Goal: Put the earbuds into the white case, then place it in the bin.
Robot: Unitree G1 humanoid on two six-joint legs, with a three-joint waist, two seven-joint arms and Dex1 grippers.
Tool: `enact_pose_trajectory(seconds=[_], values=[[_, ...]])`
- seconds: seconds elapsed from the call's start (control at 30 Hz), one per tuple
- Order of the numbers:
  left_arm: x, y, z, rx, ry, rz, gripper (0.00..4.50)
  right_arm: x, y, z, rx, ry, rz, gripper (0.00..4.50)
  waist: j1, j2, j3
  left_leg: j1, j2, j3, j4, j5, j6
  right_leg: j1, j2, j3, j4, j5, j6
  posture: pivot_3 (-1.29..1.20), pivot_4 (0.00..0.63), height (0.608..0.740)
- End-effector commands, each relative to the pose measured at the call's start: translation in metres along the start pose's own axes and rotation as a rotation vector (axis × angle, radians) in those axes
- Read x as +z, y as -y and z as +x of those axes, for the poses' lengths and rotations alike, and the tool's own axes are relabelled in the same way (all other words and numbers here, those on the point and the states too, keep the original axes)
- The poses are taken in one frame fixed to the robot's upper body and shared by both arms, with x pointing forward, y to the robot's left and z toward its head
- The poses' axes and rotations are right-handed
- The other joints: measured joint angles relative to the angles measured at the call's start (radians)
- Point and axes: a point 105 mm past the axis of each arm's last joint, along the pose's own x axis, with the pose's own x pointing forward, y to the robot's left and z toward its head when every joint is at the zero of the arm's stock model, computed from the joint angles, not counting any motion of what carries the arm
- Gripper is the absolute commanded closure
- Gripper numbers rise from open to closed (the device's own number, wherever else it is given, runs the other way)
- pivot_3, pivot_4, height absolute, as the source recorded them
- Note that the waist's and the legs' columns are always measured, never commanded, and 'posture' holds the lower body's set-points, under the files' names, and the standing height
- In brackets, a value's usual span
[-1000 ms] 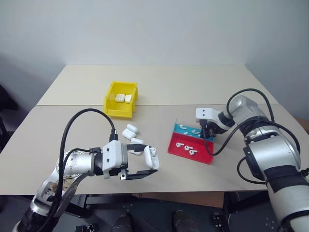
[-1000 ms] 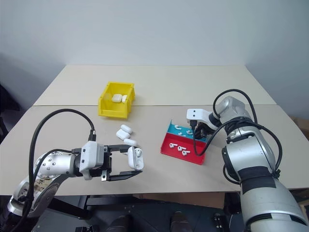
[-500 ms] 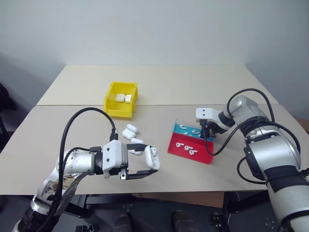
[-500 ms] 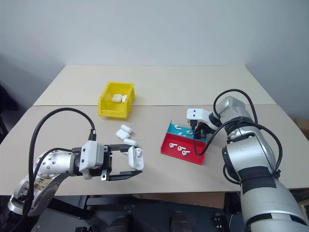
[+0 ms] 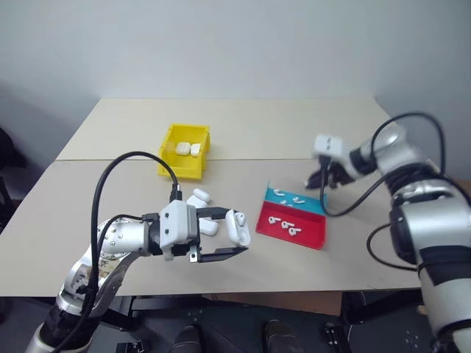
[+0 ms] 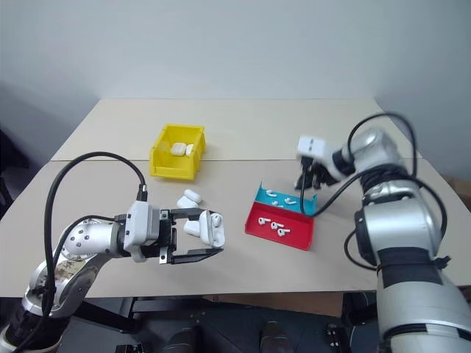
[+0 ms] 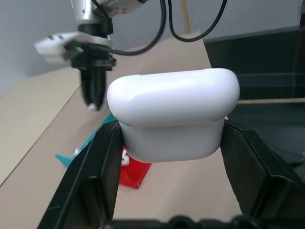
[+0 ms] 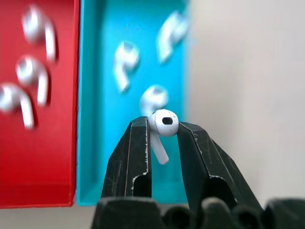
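- Head view: the left hand [image 5: 224, 234] is clamped on a white case [image 5: 237, 227] above the near desk [image 5: 66, 213]. The bin [image 5: 184, 151] sits farther back with cases inside. The right hand [image 5: 324, 179] hangs over the tray [image 5: 293, 221].
- Left wrist view: the case [image 7: 174, 112] sits between both fingers [image 7: 90, 181].
- Right wrist view: the right hand [image 8: 162, 131] pinches an earbud [image 8: 161, 129] above the teal compartment [image 8: 95, 95].
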Motion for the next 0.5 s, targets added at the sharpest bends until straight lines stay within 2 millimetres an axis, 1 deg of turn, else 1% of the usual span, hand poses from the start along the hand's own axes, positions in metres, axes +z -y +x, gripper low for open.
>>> enact_pose_trajectory(seconds=[0.03,0.07,0.13,0.17,0.2,0.23,0.27,0.33,0.4,0.43,0.5], values=[[0.013,-0.005,0.005,0.001,0.067,0.000,1.68,0.056,0.017,-0.048,-0.084,0.296,-0.045,3.84,0.000,0.000,0.000,0.000,0.000,0.000,-0.001,0.000,0.000,0.000,0.000,0.000,0.000,0.000,0.000,0.00,0.150,0.740],[0.015,-0.006,0.006,0.001,0.079,-0.002,1.68,0.064,0.017,-0.059,-0.083,0.362,-0.052,3.84,0.001,0.000,0.000,0.000,0.000,0.000,-0.001,0.000,0.000,0.000,0.000,0.000,0.000,0.000,0.000,0.00,0.150,0.740],[0.019,-0.008,0.008,-0.001,0.104,-0.010,1.68,0.084,0.010,-0.092,-0.080,0.582,-0.087,3.84,0.004,0.000,0.000,0.000,0.000,0.000,-0.001,0.000,0.000,0.000,0.000,0.000,0.000,-0.001,0.000,0.00,0.150,0.740],[0.020,-0.009,0.009,-0.003,0.112,-0.014,1.68,0.091,0.003,-0.109,-0.082,0.694,-0.103,3.84,0.005,0.000,0.000,0.000,0.000,0.000,-0.001,0.000,0.000,0.001,0.000,0.000,-0.001,-0.001,0.001,0.00,0.150,0.740],[0.021,-0.009,0.009,-0.004,0.116,-0.016,1.68,0.095,-0.003,-0.119,-0.080,0.760,-0.113,3.84,0.009,0.000,0.000,0.000,0.000,0.000,-0.001,0.000,0.000,0.001,0.000,0.000,-0.001,-0.001,0.001,0.00,0.150,0.740],[0.022,-0.009,0.010,-0.009,0.124,-0.017,1.68,0.101,-0.016,-0.133,-0.084,0.876,-0.108,3.84,0.014,0.000,0.000,0.000,0.000,-0.001,0.000,0.000,0.000,0.002,0.000,-0.001,-0.001,-0.001,0.002,0.00,0.150,0.740],[0.022,-0.008,0.010,-0.014,0.129,-0.018,1.68,0.104,-0.030,-0.143,-0.079,0.964,-0.097,3.84,0.018,0.000,0.000,0.000,0.000,0.000,0.000,0.000,0.000,0.002,0.000,0.000,-0.001,-0.001,0.002,0.00,0.150,0.740],[0.023,-0.008,0.010,-0.020,0.137,-0.017,1.68,0.109,-0.058,-0.153,-0.074,1.069,-0.078,3.84,0.031,0.000,0.000,0.000,0.000,-0.001,-0.001,0.000,0.000,0.002,0.000,-0.001,-0.001,-0.001,0.002,0.00,0.150,0.740],[0.023,-0.010,0.011,-0.022,0.143,-0.022,1.68,0.111,-0.083,-0.153,-0.058,1.128,-0.035,3.84,0.032,0.000,0.000,0.000,0.000,-0.001,0.000,0.000,0.000,0.001,0.000,0.000,0.000,-0.001,0.003,0.00,0.150,0.740],[0.024,-0.011,0.012,-0.025,0.151,-0.025,1.68,0.111,-0.100,-0.151,-0.030,1.179,-0.006,3.84,0.033,0.000,0.000,0.000,0.000,-0.001,0.001,0.000,0.000,0.001,0.000,0.000,0.000,-0.001,0.003,0.00,0.150,0.740],[0.026,-0.014,0.013,-0.027,0.166,-0.029,1.68,0.111,-0.124,-0.150,0.024,1.266,0.049,3.84,0.030,0.000,0.000,0.001,0.000,-0.001,0.002,0.000,0.000,0.002,0.001,0.000,0.001,-0.002,0.001,0.00,0.150,0.740]])
